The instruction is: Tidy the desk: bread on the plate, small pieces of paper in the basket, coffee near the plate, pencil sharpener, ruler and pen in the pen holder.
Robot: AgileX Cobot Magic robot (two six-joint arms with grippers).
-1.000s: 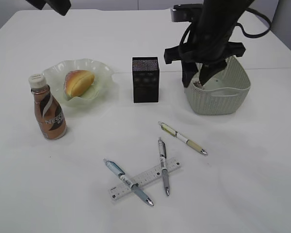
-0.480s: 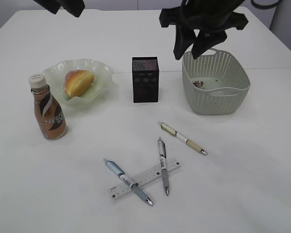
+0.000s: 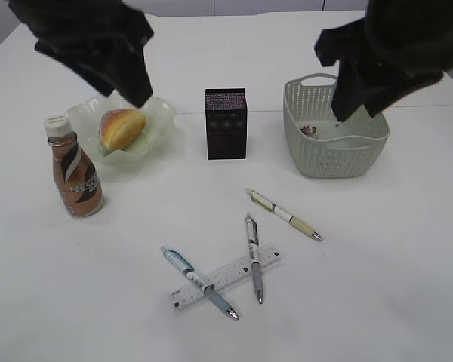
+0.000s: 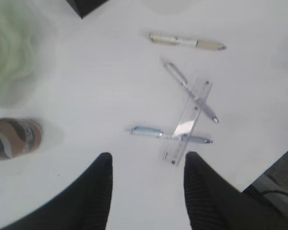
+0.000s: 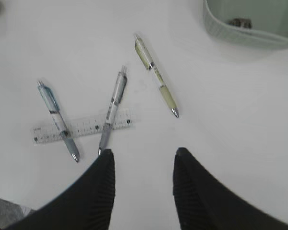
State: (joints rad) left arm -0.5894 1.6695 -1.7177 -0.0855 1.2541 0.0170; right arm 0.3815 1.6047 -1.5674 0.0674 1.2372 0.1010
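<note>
Three pens (image 3: 284, 214) lie loose on the worktop (image 3: 377, 271) — two crossing the clear ruler (image 3: 225, 277). Bread (image 3: 122, 127) sits on the plate (image 3: 160, 111), coffee bottle (image 3: 73, 167) just beside. Left gripper (image 4: 148, 163) and right gripper (image 5: 143, 158) hover above — jaws apart, empty.

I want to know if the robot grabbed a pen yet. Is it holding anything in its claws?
No, nothing is held. The left gripper and right gripper are both open and empty above the table.

bread (image 3: 122, 127) on plate (image 3: 160, 113) | bottle (image 3: 74, 170) left-front of plate | two pens (image 3: 200, 283) across ruler (image 3: 225, 277)
</note>
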